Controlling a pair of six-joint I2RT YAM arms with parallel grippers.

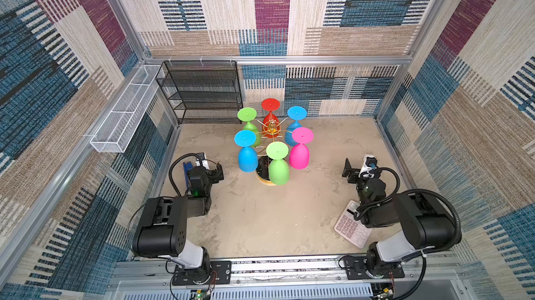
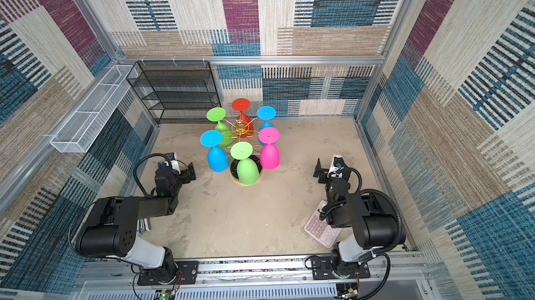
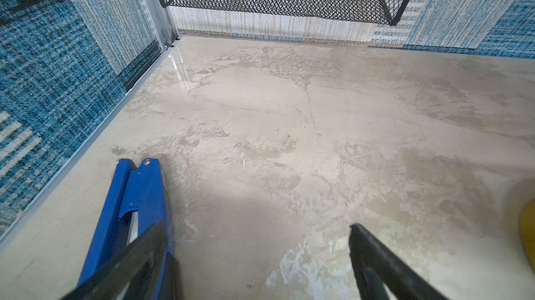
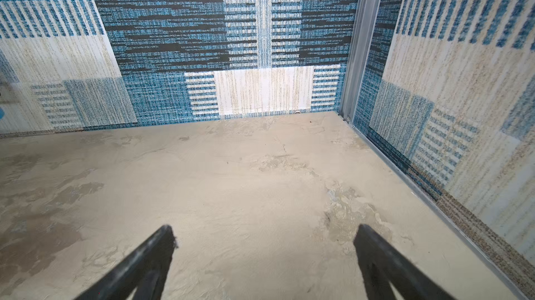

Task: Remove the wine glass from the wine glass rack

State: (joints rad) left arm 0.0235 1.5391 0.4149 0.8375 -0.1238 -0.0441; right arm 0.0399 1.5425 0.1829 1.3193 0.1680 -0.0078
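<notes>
1. Six coloured wine glasses hang bowl-down on the wine glass rack, at 12 o'clock from the middle of the worktop.
2. Likely best: take an outer glass by its bowl, such as the blue wine glass at the rack's 8 o'clock. Slide it straight outward along its wire arm, without tilting.
3. At 9 o'clock of the rack's base, the left gripper gapes wide, holding nothing; the right gripper, at 3 o'clock, likewise.

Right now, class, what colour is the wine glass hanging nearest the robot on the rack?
Green. The wine glass shows best in a top view.
</notes>
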